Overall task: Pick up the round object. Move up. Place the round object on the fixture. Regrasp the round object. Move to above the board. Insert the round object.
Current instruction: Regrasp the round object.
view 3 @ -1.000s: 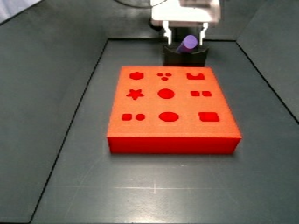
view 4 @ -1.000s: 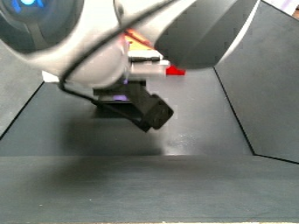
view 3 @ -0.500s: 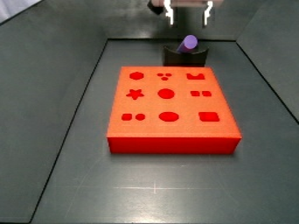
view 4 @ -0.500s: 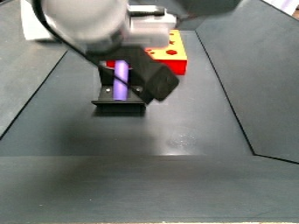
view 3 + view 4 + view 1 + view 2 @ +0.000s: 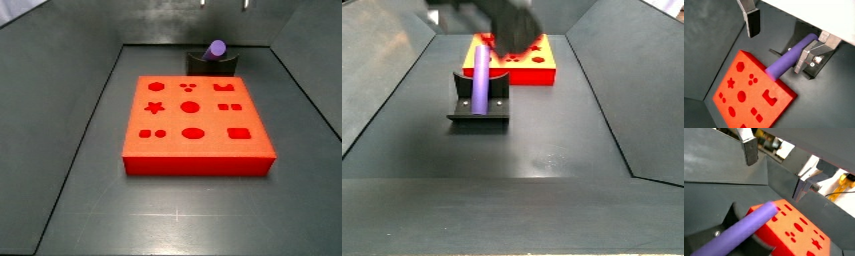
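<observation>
In both wrist views the gripper [image 5: 781,37] [image 5: 777,165] is hanging above the peg [image 5: 791,56] [image 5: 741,230], its jaws standing wide with nothing between the fingers [image 5: 752,21] [image 5: 749,150]. The peg is lying lengthwise on the fixture [image 5: 811,70], beside the board [image 5: 747,95] [image 5: 797,228].

In both side views the peg [image 5: 217,47] [image 5: 480,76], smooth and purple, is resting on the fixture [image 5: 214,64] [image 5: 478,110] next to the board [image 5: 194,122] [image 5: 529,62]. In a side view the arm [image 5: 496,15] is showing as a dark blur above.
</observation>
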Controlling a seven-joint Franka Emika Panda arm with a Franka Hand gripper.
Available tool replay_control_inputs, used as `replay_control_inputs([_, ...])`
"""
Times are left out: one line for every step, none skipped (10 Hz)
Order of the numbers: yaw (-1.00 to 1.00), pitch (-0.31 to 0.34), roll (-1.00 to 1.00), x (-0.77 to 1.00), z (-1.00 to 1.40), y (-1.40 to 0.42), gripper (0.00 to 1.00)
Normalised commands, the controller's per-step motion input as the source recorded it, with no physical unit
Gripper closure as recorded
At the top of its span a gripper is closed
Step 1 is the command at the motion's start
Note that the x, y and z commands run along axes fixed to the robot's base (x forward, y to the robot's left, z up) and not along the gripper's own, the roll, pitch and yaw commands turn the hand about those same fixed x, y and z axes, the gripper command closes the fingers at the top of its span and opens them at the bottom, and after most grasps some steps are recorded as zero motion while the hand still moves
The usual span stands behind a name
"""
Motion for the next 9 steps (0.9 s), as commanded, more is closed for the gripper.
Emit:
replay_control_inputs([0.01, 0.027, 1.0, -0.06, 0.72, -1.0, 0.0])
replay_control_inputs([0.01, 0.023, 1.0, -0.06, 0.6, -1.0, 0.0])
replay_control_inputs([0.01, 0.02, 1.0, -0.06, 0.38, -0.89, 0.0])
replay_control_inputs([0.01, 0.017, 1.0, -0.04, 0.23, -0.69, 0.0])
replay_control_inputs([0.01, 0.014, 1.0, -0.04, 0.14, -0.49, 0.0])
replay_control_inputs([0.01, 0.01, 1.0, -0.04, 0.08, -0.28, 0.0])
replay_control_inputs([0.01, 0.004, 1.0, -0.04, 0.05, -0.06, 0.0])
replay_control_inputs([0.01, 0.001, 1.0, -0.03, 0.03, -0.04, 0.0])
replay_control_inputs([0.01, -0.002, 1.0, -0.03, 0.02, -0.04, 0.0])
